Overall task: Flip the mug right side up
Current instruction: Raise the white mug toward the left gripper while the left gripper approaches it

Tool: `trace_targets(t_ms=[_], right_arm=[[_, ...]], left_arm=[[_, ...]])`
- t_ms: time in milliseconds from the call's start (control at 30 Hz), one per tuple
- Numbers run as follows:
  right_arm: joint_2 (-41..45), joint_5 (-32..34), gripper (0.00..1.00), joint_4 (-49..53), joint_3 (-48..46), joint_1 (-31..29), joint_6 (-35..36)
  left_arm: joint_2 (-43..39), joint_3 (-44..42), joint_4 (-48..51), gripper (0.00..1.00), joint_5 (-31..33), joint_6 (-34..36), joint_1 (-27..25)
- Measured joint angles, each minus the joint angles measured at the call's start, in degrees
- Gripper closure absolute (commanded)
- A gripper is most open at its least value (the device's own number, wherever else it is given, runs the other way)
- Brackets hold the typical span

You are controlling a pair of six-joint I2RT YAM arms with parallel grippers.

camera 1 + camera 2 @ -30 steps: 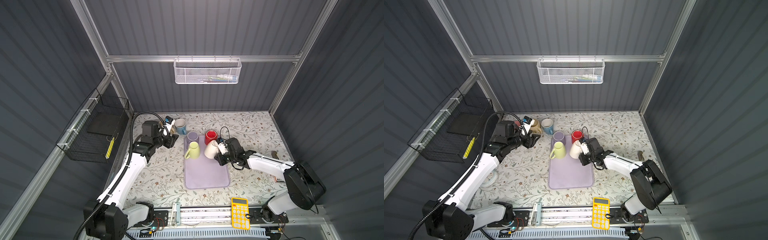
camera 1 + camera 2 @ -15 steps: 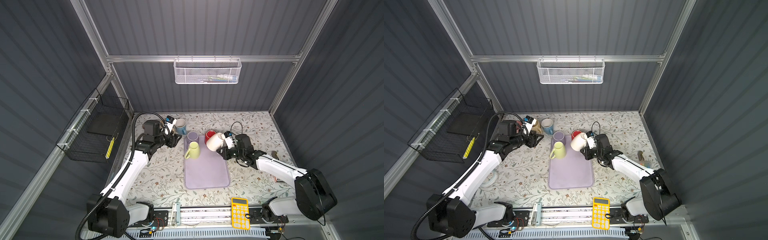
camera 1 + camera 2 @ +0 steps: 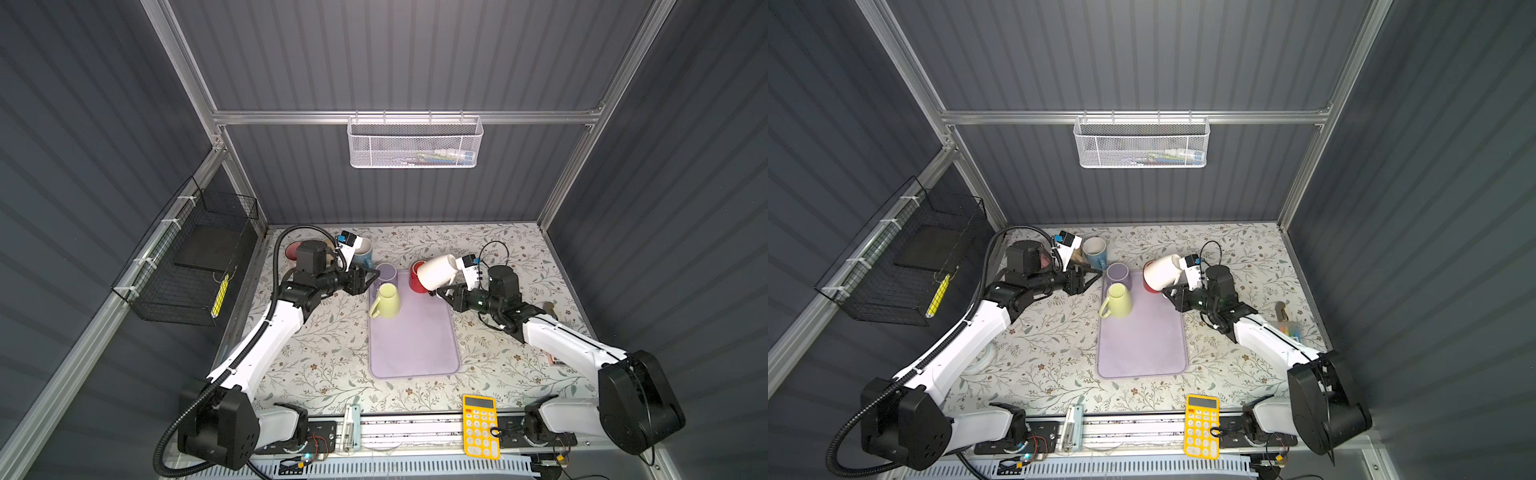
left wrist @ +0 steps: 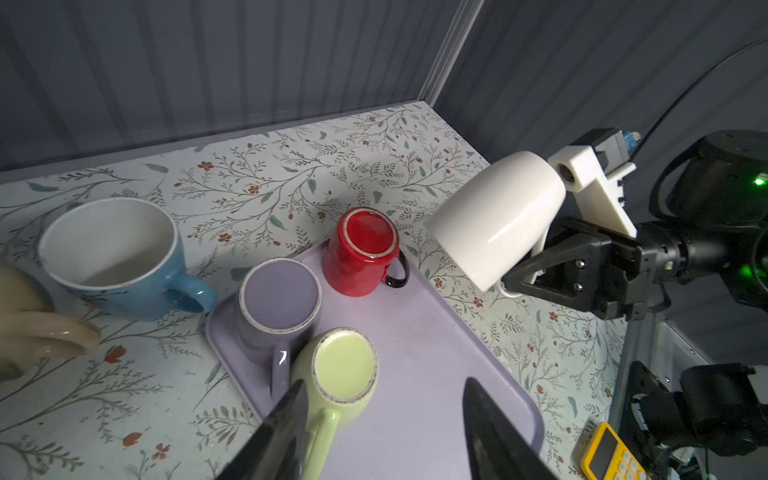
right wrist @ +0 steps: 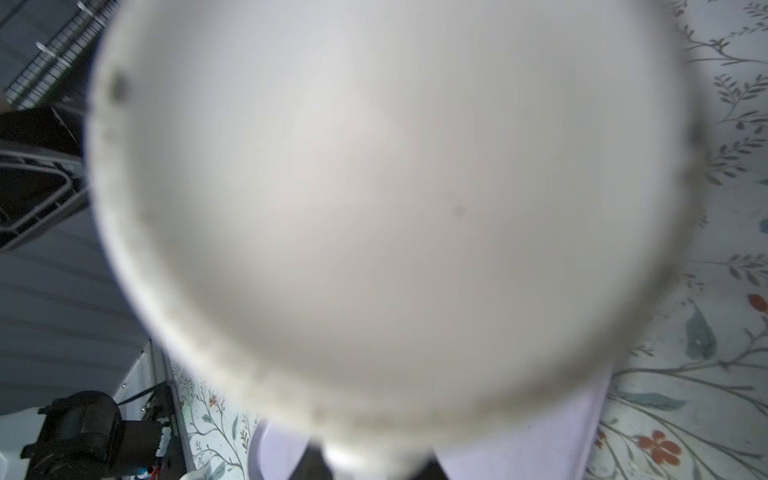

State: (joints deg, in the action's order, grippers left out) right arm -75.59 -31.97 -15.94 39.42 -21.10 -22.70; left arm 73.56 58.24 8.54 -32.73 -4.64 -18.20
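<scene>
Mug is held tilted by its handle in the right jaws; left jaws half open, empty. Roll should be done slowly, kept clear of the red mug.

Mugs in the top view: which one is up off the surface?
The white mug, held tilted in the air by the right gripper. The red mug, purple mug and green mug sit upside down on the tray.

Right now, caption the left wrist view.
Right arm's jaws hold a white mug tilted in the air, beside a red mug, purple mug and green mug upside down on a purple tray.
</scene>
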Motion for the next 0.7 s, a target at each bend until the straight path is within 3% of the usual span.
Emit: trace_targets(t_ms=[700], right_arm=[[-0.9, -9.6, 0.9, -15.5, -0.7, 0.1, -9.3]], left_arm=[[5.6, -3.5, -23.1, 0.4, -8.8, -16.2, -6.4]])
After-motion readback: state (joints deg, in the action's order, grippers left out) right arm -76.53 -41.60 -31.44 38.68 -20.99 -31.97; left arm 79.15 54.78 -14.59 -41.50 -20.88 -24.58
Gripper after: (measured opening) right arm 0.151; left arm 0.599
